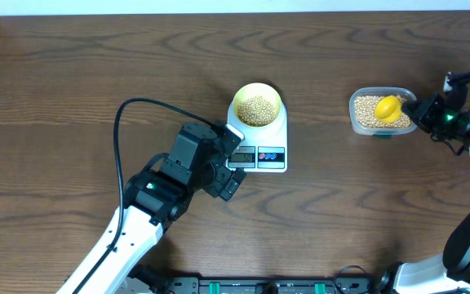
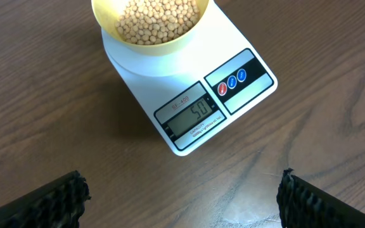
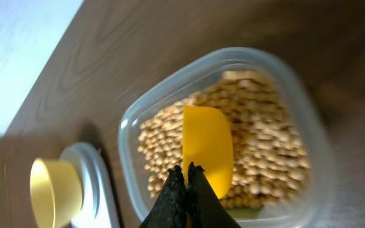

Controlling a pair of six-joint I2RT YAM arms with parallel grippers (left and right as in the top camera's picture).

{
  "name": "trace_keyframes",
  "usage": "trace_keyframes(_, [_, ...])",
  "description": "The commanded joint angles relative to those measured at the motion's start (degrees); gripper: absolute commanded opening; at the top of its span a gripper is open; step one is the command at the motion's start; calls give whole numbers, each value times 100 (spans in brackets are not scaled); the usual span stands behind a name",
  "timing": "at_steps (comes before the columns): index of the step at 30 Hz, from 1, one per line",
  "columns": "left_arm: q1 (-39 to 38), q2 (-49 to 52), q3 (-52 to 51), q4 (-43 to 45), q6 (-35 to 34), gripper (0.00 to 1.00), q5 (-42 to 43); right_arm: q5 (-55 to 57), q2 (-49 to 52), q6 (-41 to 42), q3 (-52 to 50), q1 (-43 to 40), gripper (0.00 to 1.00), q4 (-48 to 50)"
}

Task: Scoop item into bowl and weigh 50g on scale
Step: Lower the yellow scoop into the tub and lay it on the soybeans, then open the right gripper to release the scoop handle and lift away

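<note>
— Black fingers (image 2: 56,202) of the left gripper (image 2: 182,193) are seen closest, spread as wide as can be, one at each near corner. Is anything held by them?

— Nothing is held and nothing is touched. Only bare wooden table (image 2: 43,114) is seen between them.

— Where are the beans?

— A heap of beans (image 2: 154,19) is piled in the pale-yellow bowl (image 2: 160,52). The bowl is sat on the round plate of the white scale (image 2: 246,38), just past the open fingers. Fifty seems to be shown on the little grey display (image 2: 192,115), so the weighing looks done.

— What could be spoiled now?

— The scale could be bumped if the left gripper were pushed forward, since it is so near. Then the bowl could be tipped, or the number changed.

— And on the right?

— The right gripper (image 3: 185,172) is pressed tight on the handle of the yellow scoop (image 3: 206,149). The scoop is held over the clear tub (image 3: 296,88), well off to the right of the scale, with more beans under it. Whether those beans are touched cannot be told.

— Any trouble there?

— If another scoopful were carried over, too much would be weighed. Beans could also be dropped on the table if the scoop were tilted on the way.
</note>
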Motion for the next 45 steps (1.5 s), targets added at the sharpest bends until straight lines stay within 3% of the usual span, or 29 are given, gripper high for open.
trace_keyframes(1, [-7, -42, 4, 2, 37, 98, 24, 555, 28, 664, -11, 11, 1, 20])
trace_keyframes(4, [-7, -42, 4, 2, 37, 98, 24, 553, 28, 664, -11, 11, 5, 48])
trace_keyframes(7, [-7, -42, 4, 2, 37, 98, 24, 551, 28, 664, -11, 11, 38, 50])
trace_keyframes(16, [-7, -42, 4, 2, 37, 98, 24, 549, 28, 614, -11, 11, 70, 76])
trace_keyframes(20, [-7, -42, 4, 2, 37, 98, 24, 546, 28, 437, -11, 7, 99, 59])
trace_keyframes(45, [-7, -42, 4, 2, 37, 98, 24, 164, -284, -448, 2, -476, 99, -142])
